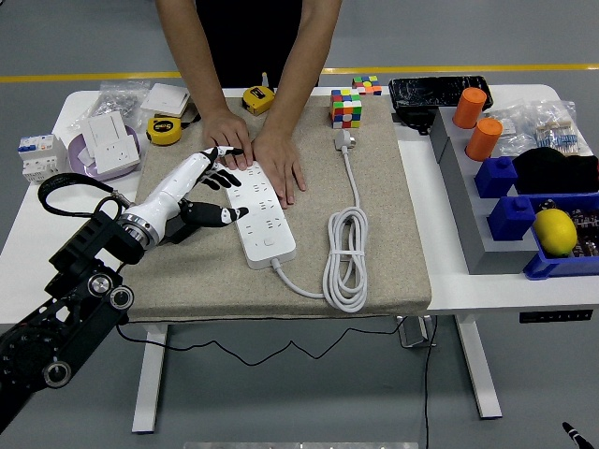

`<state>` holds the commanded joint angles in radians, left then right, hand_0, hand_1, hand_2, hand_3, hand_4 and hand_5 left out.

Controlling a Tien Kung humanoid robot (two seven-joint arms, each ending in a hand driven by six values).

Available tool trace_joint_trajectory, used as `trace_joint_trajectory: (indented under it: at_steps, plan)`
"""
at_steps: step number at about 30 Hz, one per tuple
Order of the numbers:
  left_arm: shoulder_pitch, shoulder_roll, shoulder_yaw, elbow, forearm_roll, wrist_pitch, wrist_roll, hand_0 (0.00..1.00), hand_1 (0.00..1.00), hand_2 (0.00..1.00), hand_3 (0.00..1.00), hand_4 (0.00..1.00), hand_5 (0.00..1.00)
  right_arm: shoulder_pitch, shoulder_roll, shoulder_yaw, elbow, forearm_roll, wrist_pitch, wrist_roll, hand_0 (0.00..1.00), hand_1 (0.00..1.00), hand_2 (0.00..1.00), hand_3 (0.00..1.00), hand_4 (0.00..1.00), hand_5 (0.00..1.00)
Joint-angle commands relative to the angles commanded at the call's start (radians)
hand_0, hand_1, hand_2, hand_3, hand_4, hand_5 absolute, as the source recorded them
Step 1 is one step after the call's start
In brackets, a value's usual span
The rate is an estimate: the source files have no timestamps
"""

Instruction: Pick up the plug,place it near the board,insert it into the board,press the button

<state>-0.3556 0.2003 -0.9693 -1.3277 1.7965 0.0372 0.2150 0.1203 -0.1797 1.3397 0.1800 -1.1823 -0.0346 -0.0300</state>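
A white power strip (the board) (265, 224) lies on the grey mat (374, 206), running from the centre toward the near edge. Its white plug (343, 140) rests on the mat to the right, at the end of a coiled white cable (344, 251). My left hand (221, 187) is at the strip's left side, fingers spread and holding nothing; the thumb tip is over the strip's top face. A person at the far side presses both hands (279, 164) flat on the strip's far end, next to my fingertips. The strip's button is visible.
A colour cube (345, 108) stands behind the plug. Two yellow tape measures (164, 130) and white sockets (106, 138) lie at the back left. On the right are orange cylinders (483, 138), blue blocks (496, 176), a grey rack (468, 210) and a yellow lemon (554, 231).
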Motion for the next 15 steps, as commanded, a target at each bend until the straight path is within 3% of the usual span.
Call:
trace_joint_trajectory:
  at_steps: [8,15]
  plan:
    - [0.018,0.008,-0.036,-0.076,0.114,-0.014,0.046,0.981,0.922,0.864,0.843,0.998,0.998,-0.004,0.000,0.010,0.000,-0.005,0.000,-0.003,0.998,0.797,0.721,0.731,0.998,0.876]
    - [0.003,0.023,-0.026,-0.046,0.166,-0.059,0.092,0.982,0.915,0.851,0.802,0.998,0.998,0.005,0.000,0.004,0.000,0.005,-0.001,0.002,0.998,0.797,0.721,0.731,0.998,0.877]
